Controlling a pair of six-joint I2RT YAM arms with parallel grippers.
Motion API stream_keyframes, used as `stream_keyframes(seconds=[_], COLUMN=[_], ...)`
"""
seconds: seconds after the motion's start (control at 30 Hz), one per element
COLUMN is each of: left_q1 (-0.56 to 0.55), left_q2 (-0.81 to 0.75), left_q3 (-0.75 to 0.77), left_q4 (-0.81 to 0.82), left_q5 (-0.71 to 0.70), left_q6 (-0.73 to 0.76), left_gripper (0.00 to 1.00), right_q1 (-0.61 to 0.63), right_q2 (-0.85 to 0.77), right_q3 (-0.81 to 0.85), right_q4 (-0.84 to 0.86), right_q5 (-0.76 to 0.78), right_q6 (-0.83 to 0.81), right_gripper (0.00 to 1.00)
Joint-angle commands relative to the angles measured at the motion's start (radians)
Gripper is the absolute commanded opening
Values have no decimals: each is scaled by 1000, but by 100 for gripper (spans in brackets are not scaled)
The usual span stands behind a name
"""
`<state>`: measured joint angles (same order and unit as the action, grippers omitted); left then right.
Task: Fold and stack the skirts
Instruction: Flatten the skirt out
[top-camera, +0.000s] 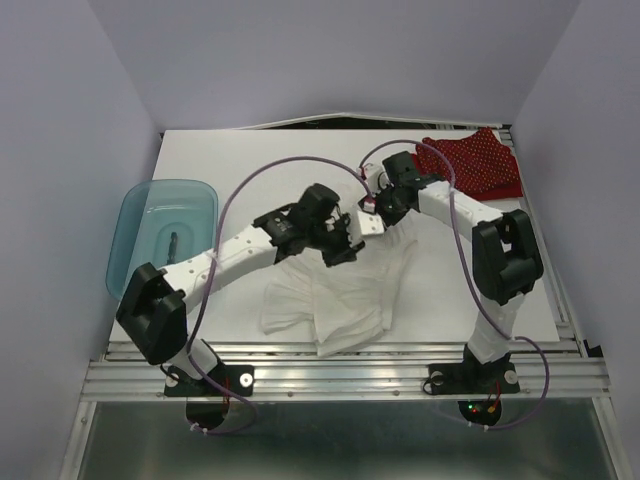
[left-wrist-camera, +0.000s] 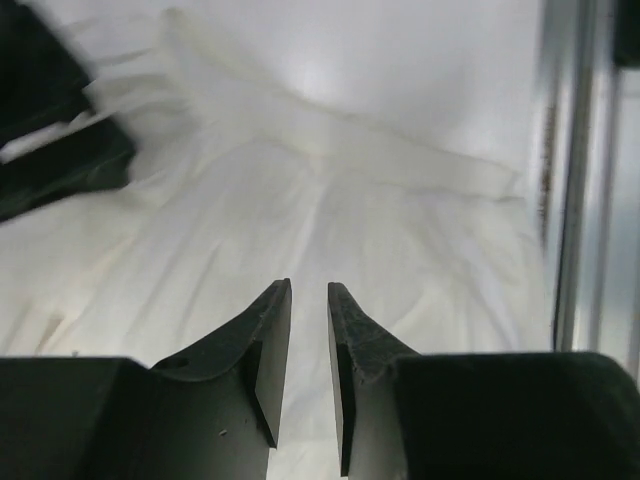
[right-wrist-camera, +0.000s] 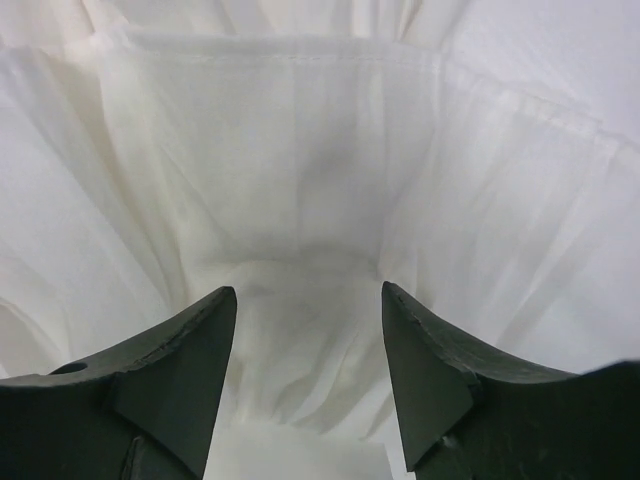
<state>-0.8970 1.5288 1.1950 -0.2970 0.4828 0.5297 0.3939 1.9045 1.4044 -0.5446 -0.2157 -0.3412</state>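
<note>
The white skirt (top-camera: 340, 295) lies wrinkled at the table's middle front. It fills the left wrist view (left-wrist-camera: 400, 230) and the right wrist view (right-wrist-camera: 300, 150). The red polka-dot skirt (top-camera: 478, 160) lies at the back right corner. My left gripper (top-camera: 352, 245) hovers over the white skirt's middle. Its jaws (left-wrist-camera: 310, 285) stand a narrow gap apart with nothing between them. My right gripper (top-camera: 368, 212) is just beyond it, tips close to the left one. It (right-wrist-camera: 308, 290) is partly open, low over the skirt's waistband, holding nothing.
A translucent teal tub (top-camera: 160, 235) stands at the left edge of the table. The metal rail (top-camera: 340, 375) runs along the front edge and shows in the left wrist view (left-wrist-camera: 575, 200). White walls enclose the table on three sides.
</note>
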Motion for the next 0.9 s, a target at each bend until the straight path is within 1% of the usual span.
stream_keyframes(seconds=[0.0, 0.07, 0.1, 0.2, 0.23, 0.3, 0.33, 0.37, 0.4, 0.47, 0.5, 0.53, 0.6, 0.63, 0.67, 0.73, 0.8, 0.87], left_q1=[193, 236, 240, 241, 240, 241, 239, 236, 236, 225, 221, 214, 172, 152, 103, 51, -6, -5], left_q2=[-41, -33, -19, 17, 33, 60, 85, 96, 106, 140, 145, 142, 131, 128, 125, 107, 90, 83], left_q3=[-29, -82, -101, -168, -178, -199, -205, -212, -218, -219, -221, -224, -230, -227, -224, -219, -200, -175], left_q4=[-88, -80, -77, -47, -41, -37, -36, -34, -37, -54, -71, -74, -79, -85, -90, -84, -71, -74], left_q5=[-30, -90, -131, -194, -202, -210, -211, -213, -214, -207, -193, -167, -145, -113, -95, -63, -69, -38], left_q6=[-30, 24, 47, 113, 121, 136, 151, 153, 150, 138, 132, 109, 69, 47, 8, -36, -83, -115], left_gripper=[32, 31, 31, 30, 30, 30, 30, 30, 30, 30, 29, 29, 29, 29, 29, 29, 29, 30], right_q1=[-49, -64, -79, -118, -128, -151, -171, -182, -194, -213, -223, -224, -224, -224, -224, -224, -224, -224], right_q2=[-111, -124, -127, -136, -137, -124, -110, -81, -65, -26, -4, 40, 82, 126, 151, 200, 263, 303], right_q3=[103, 119, 116, 94, 87, 82, 96, 103, 113, 152, 171, 189, 246, 269, 292, 367, 428, 449], right_q4=[-24, -52, -76, -113, -117, -127, -144, -152, -158, -179, -190, -208, -242, -258, -277, -343, -405, -434], right_q5=[-30, -31, -30, -27, -28, -37, -37, -40, -53, -74, -112, -128, -186, -210, -265, -319, -376, -404], right_q6=[109, 160, 175, 217, 223, 226, 223, 223, 222, 208, 199, 186, 154, 145, 134, 105, 58, 31], right_gripper=[65, 65, 66, 68, 70, 78, 79, 83, 83, 90, 93, 93, 94, 94, 93, 91, 88, 87])
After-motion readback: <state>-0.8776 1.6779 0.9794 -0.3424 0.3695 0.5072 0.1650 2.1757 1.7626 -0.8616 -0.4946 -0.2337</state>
